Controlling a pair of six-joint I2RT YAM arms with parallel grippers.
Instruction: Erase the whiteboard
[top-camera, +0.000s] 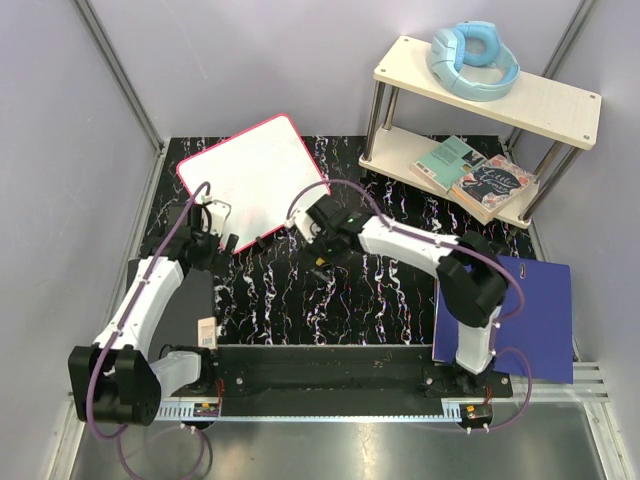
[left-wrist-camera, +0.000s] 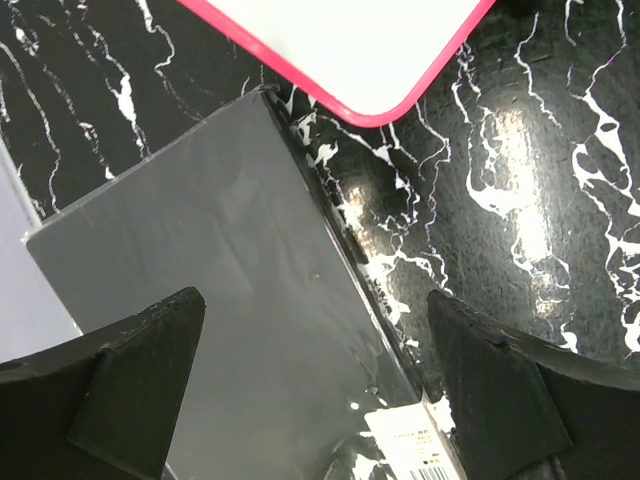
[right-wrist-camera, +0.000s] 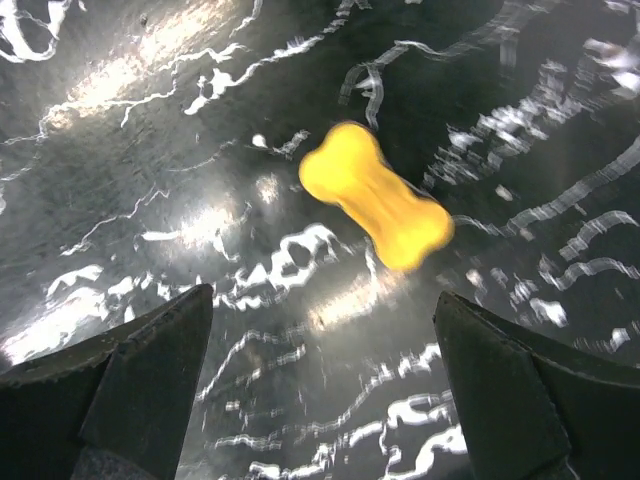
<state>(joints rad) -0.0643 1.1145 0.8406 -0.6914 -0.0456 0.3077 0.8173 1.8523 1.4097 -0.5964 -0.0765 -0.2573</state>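
Right wrist view shows the right gripper (right-wrist-camera: 322, 310) spread wide with nothing between its fingers, hovering over a yellow bone-shaped piece (right-wrist-camera: 375, 197) near the closest edge of the whiteboard (top-camera: 255, 175). Over by that board's near corner the left gripper (left-wrist-camera: 315, 296) gapes empty too, above a grey panel (left-wrist-camera: 210, 290). The whiteboard lies tilted on the marbled table (top-camera: 390, 300). It looks stiff, thin and light with a slick face, so I reckon it would skate under a wipe. Pinning its red rim by a corner seems safest.
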